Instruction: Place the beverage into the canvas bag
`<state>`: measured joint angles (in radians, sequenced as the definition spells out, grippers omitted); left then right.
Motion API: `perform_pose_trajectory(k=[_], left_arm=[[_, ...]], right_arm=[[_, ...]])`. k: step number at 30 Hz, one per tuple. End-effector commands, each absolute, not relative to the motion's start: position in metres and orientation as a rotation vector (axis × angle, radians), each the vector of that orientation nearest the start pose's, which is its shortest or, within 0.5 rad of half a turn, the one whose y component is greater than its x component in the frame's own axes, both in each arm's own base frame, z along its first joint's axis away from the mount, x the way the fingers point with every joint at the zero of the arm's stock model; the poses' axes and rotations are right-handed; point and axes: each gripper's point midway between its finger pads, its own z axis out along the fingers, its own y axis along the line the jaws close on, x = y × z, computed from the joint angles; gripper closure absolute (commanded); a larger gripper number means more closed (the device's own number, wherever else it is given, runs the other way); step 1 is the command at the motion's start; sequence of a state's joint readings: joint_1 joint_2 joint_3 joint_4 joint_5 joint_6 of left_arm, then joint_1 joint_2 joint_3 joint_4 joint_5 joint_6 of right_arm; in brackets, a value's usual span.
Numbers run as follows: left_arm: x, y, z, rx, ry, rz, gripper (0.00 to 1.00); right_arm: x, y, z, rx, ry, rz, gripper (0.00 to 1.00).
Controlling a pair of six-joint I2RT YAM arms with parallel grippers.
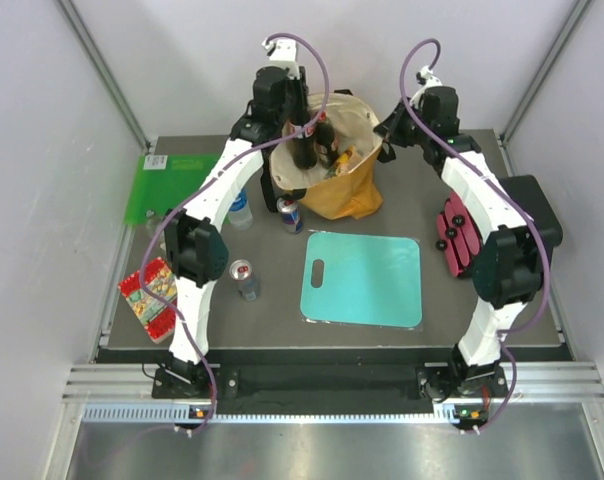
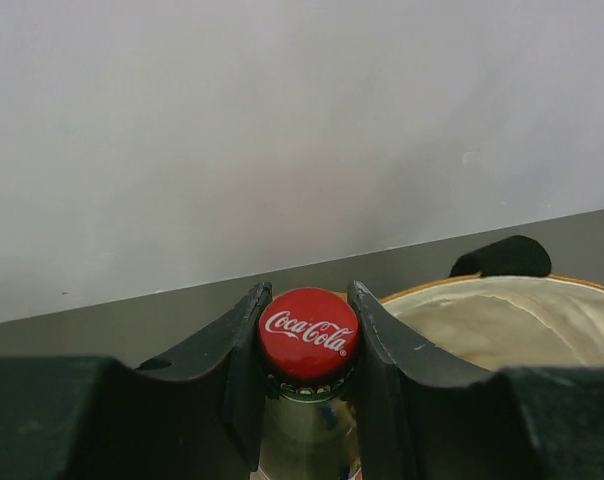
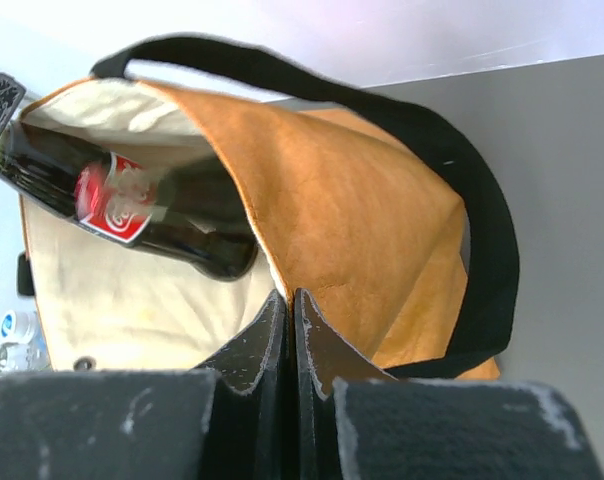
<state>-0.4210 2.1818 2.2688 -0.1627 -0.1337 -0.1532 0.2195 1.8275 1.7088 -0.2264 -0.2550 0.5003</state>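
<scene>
The canvas bag (image 1: 354,190) is mustard-yellow with a cream lining and black handles, and stands open at the back of the table. My left gripper (image 1: 304,128) is shut on the neck of a dark cola bottle (image 1: 305,152) and holds it over the bag's mouth. In the left wrist view the jaws (image 2: 308,295) grip just under the red Coca-Cola cap (image 2: 308,333), with the bag's rim (image 2: 502,290) to the right. My right gripper (image 1: 384,150) is shut on the bag's rim (image 3: 272,180). Its wrist view shows the gripper (image 3: 290,297) pinching the fabric and the bottle (image 3: 132,200) against the lining.
Two cans (image 1: 290,213) (image 1: 246,279) and a small water bottle (image 1: 241,208) stand left of the bag. A teal cutting board (image 1: 362,277) lies in front of it. A green board (image 1: 172,183), a red snack pack (image 1: 150,297) and a red object (image 1: 455,235) lie at the sides.
</scene>
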Motion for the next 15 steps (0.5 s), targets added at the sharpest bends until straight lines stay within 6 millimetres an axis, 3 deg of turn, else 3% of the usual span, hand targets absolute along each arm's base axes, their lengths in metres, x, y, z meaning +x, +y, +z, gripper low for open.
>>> perform_pose_trajectory(k=[1, 5, 7, 8, 9, 15], left_arm=[[0.6, -0.245, 0.462, 0.071, 1.292, -0.349, 1.0], [0.602, -0.271, 0.433, 0.143, 1.31, -0.369, 1.0], [0.595, -0.277, 0.428, 0.164, 1.304, -0.37, 1.0], [0.593, -0.283, 0.411, 0.177, 1.312, -0.373, 1.0], [0.587, -0.282, 0.413, 0.176, 1.303, -0.377, 1.0], [0.589, -0.291, 0.384, 0.189, 1.354, -0.41, 1.0]], right_arm=[[0.542, 0.163, 0.34, 0.137, 1.8, 0.724, 1.0], [0.546, 0.167, 0.336, 0.14, 1.8, 0.75, 1.0], [0.547, 0.168, 0.337, 0.139, 1.796, 0.755, 1.0], [0.548, 0.168, 0.335, 0.143, 1.8, 0.757, 1.0], [0.549, 0.168, 0.336, 0.142, 1.8, 0.758, 1.0], [0.548, 0.172, 0.334, 0.138, 1.803, 0.791, 1.0]])
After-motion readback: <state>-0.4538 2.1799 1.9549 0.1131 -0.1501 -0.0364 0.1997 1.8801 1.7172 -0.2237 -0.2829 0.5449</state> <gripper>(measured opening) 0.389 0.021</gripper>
